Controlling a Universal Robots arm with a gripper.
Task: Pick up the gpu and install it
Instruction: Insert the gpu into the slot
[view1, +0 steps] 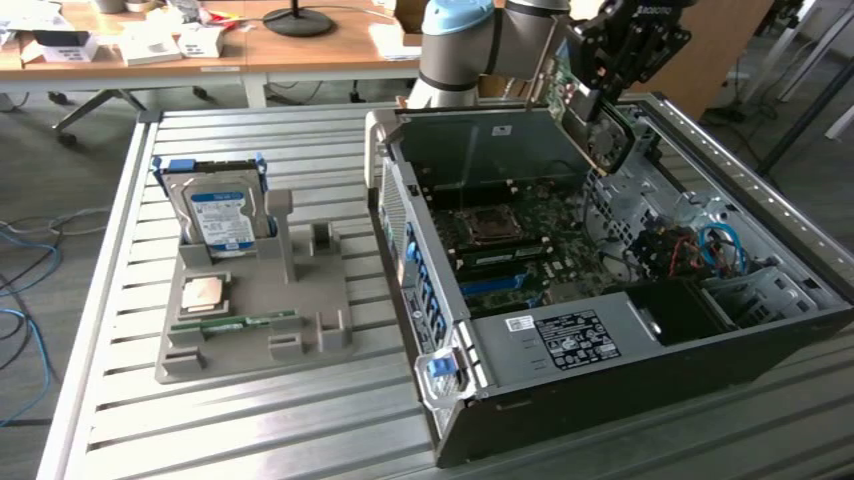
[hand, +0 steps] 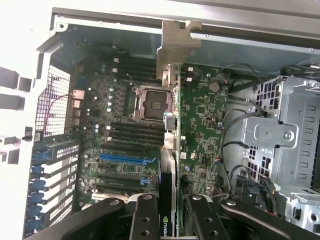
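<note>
Silver slatted surface (view1: 240, 420) holds an open computer case (view1: 534, 400). Jaws pinch the gpu (hand: 171, 140) tight above it. Best to hold it straight and go slow.

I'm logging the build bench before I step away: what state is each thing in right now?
computer case: on its side, side panel off.
gpu: gripped edge-on over the computer case, not seated.
end effector: shut on the gpu.
hard drive: upright in the grey stand.
memory stick: lying flat on the grey stand.
</note>
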